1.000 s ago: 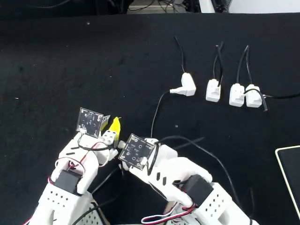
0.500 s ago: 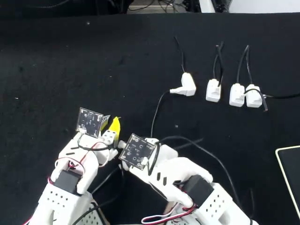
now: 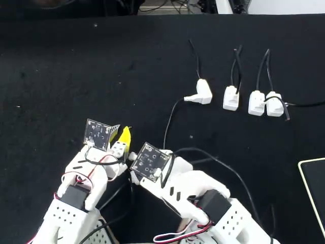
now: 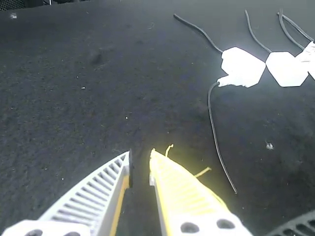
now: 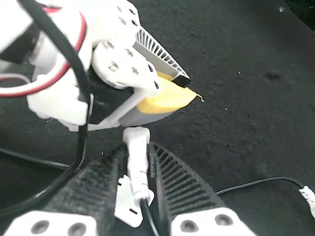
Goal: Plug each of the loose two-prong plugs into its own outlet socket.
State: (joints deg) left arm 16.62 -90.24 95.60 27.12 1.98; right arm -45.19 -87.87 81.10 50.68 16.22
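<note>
The right claw is gripping a white two-prong plug between its narrowly parted black fingers, the plug's black cable trailing back beneath it. Just ahead, the left claw is hanging slightly parted and empty over the black worktop. Well beyond, four white outlet sockets are lying in a row.

Black bench: four white sockets in a row far right, black cords trailing far; pale-rimmed slab right edge.
</note>
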